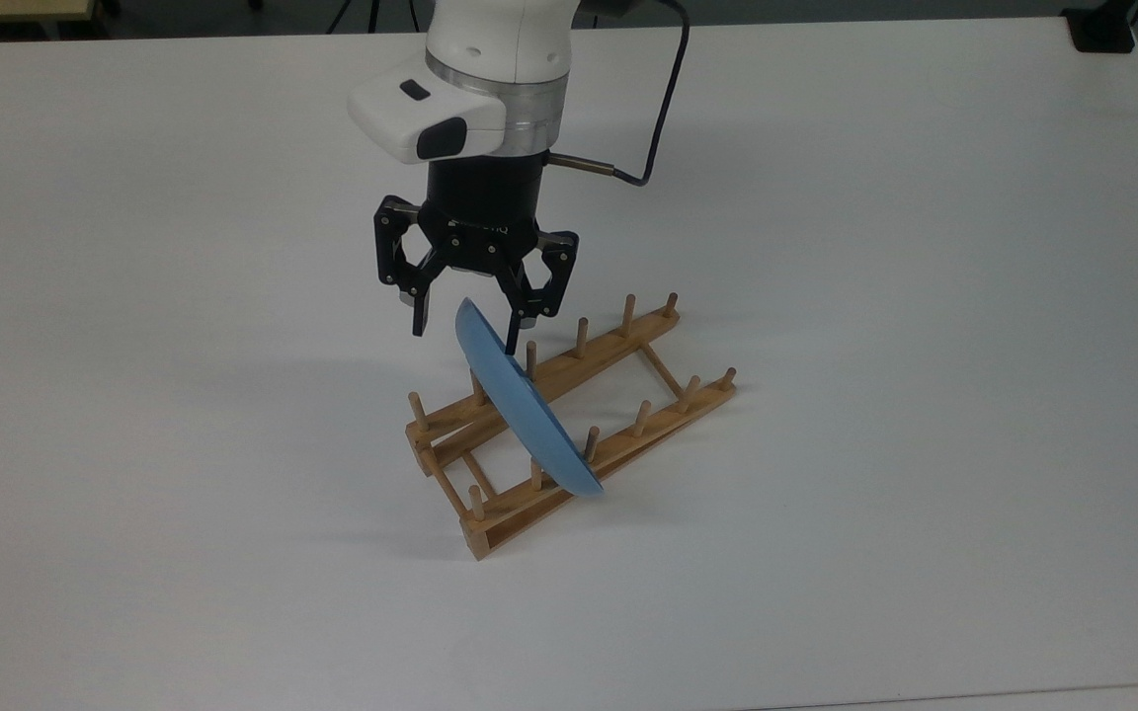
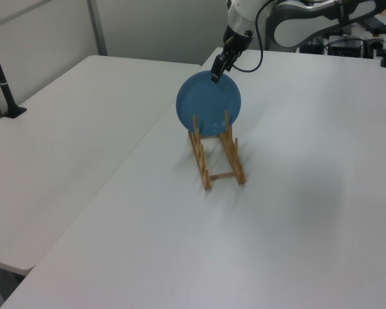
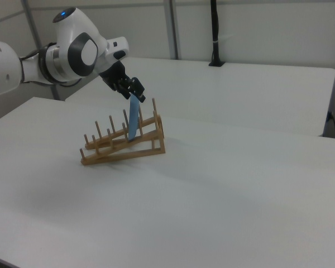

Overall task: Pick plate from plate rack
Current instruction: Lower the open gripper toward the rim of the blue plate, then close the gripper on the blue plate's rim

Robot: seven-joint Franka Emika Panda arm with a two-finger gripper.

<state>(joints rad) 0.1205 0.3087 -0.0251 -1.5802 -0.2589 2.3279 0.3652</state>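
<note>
A light-blue plate [image 1: 520, 405] stands on edge between the pegs of a light-brown wooden plate rack [image 1: 618, 346] on the white table. In the left view the plate [image 2: 208, 103] faces the camera above the rack [image 2: 217, 158]; in the right view the plate [image 3: 133, 118] is edge-on in the rack [image 3: 123, 148]. My black gripper [image 1: 463, 334] is open at the plate's top rim, one finger on each side of it. It also appears at the rim in the left view [image 2: 217, 72] and the right view [image 3: 133, 92].
The white arm [image 1: 495, 59] reaches down from the top view's far side, its cable [image 1: 663, 109] looping to the top view's right. A black clamp base [image 1: 1102, 28] sits at the table's far right corner. A second table with a black pole [image 2: 3, 84] adjoins on the left view's left.
</note>
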